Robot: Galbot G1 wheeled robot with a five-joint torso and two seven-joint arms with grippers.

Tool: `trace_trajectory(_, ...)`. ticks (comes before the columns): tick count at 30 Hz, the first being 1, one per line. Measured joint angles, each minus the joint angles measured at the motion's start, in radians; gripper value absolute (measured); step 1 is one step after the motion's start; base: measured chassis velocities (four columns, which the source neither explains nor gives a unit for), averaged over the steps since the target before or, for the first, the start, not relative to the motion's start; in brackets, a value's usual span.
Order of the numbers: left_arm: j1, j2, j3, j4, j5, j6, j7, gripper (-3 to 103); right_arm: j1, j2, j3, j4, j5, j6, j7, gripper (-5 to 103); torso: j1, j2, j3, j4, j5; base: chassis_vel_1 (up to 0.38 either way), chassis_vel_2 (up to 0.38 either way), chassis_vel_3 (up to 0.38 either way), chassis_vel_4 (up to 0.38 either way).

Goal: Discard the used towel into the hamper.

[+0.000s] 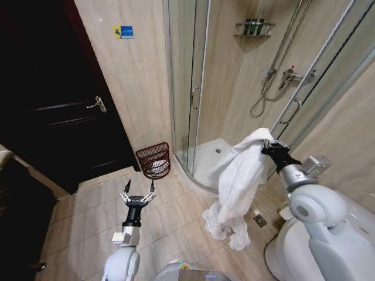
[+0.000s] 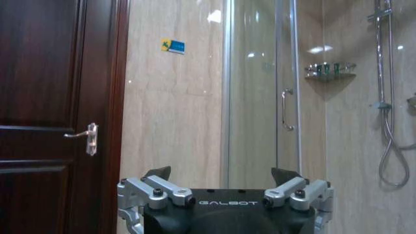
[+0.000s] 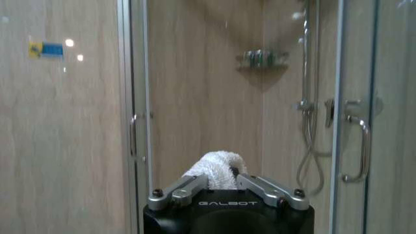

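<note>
My right claw point(image 1: 268, 146) is clamped on the towel point(image 1: 240, 181) by the shower, left claw point(image 1: 138, 191) wide open holding nothing, so I'd lift high before swinging to the hamper point(image 1: 154, 160) by the wall.

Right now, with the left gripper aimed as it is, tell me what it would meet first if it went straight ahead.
Probably the beige wall. In the head view the open, empty left gripper points over the floor toward the beige wall between door and shower. Depth is unclear; it should pass above the hamper to the wall.
</note>
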Motion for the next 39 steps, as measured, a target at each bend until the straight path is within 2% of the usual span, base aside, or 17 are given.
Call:
trace_trajectory(1, 0.0, 0.001, -0.001, 0.001, 0.0, -0.002, 0.0, 100, -0.002, 0.001, 0.002, 0.005, -0.003, 0.005, 0.0, 3, 0.0, 0.0, 0.0, 0.0, -0.0012, 0.0, 0.0, 0.0, 0.0)
trace_trajectory(5, 0.0, 0.002, -0.002, 0.006, -0.001, -0.007, 0.0, 100, -0.011, 0.007, 0.002, 0.012, -0.006, 0.006, 0.0, 3, 0.0, 0.0, 0.0, 0.0, 0.0001, 0.0, 0.0, 0.0, 0.0)
trace_trajectory(21, -0.002, 0.002, 0.0, 0.007, -0.001, -0.008, -0.003, 100, 0.007, -0.022, 0.028, 0.041, 0.003, 0.006, 0.006, 3, 0.0, 0.0, 0.0, 0.0, -0.0003, 0.0, 0.0, 0.0, 0.0)
trace_trajectory(39, -0.011, 0.006, -0.001, -0.01, 0.005, 0.009, -0.007, 100, 0.007, -0.01, 0.017, 0.048, 0.004, 0.014, 0.0, 3, 0.0, 0.0, 0.0, 0.0001, -0.0003, 0.0, 0.0, 0.0, 0.0)
